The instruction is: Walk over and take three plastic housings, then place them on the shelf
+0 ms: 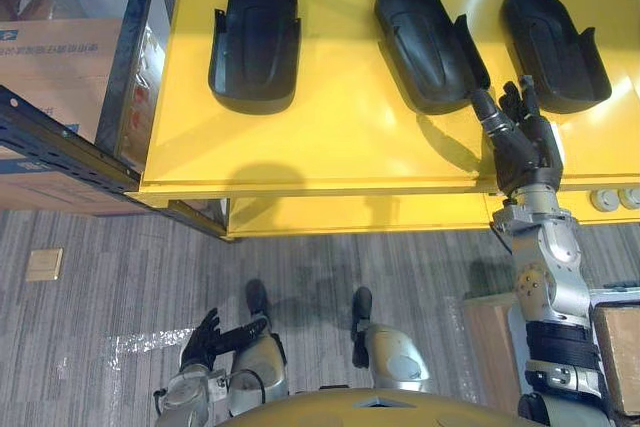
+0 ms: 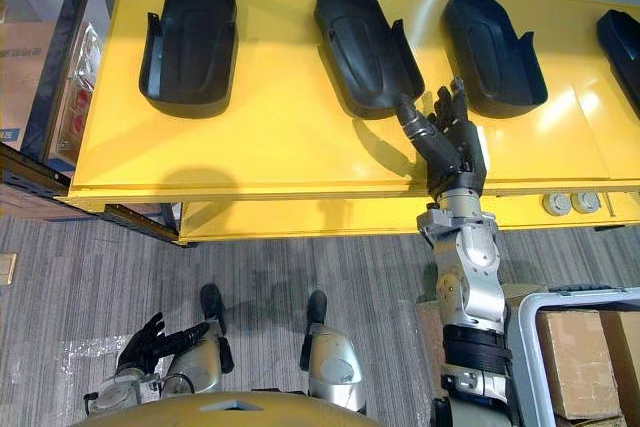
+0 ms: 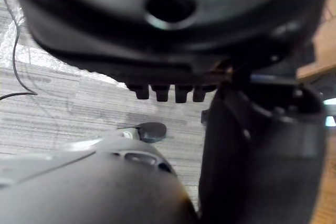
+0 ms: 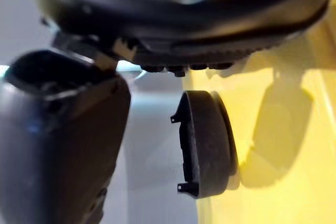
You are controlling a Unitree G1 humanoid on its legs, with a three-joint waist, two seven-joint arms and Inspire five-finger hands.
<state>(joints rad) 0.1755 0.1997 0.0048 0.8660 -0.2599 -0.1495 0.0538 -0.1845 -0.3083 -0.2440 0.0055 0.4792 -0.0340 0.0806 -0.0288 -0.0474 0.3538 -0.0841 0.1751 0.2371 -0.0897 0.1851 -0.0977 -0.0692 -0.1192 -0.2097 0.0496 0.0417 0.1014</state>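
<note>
Lowest at the lower left of the head views, the left hand (image 1: 205, 340) was seen above the grey carpeted floor (image 1: 100, 287), its fingers loosely spread and nothing held in them. The right hand (image 1: 525, 142) was raised at centre right against the front of the yellow shelf (image 1: 330, 147). Its fingers were extended and slightly apart, with nothing gripped. One digit reached toward the lower right corner of the middle housing (image 1: 425, 42); whether it touched could not be told.

Three plastic housings were laid in a row across the top of the frame: the left housing (image 1: 255, 42), the middle one, and the right housing (image 1: 555, 47), each apart from the next. A fourth housing (image 2: 622, 42) was cut off at the upper right edge of the right eye view. In the right wrist view one housing (image 4: 207, 150) was shown edge-on, lying on the yellow surface; which one could not be told.

At the lower right of the right eye view, a pale-rimmed bin (image 2: 580, 293) was seen with cardboard boxes (image 2: 572, 349) inside. At the upper left of the left eye view, a cardboard carton (image 1: 50, 67) was set in a dark metal rack (image 1: 60, 137).

The housings were seen as matte black, elongated shells, rounded at one end, with raised rims and small side tabs.
</note>
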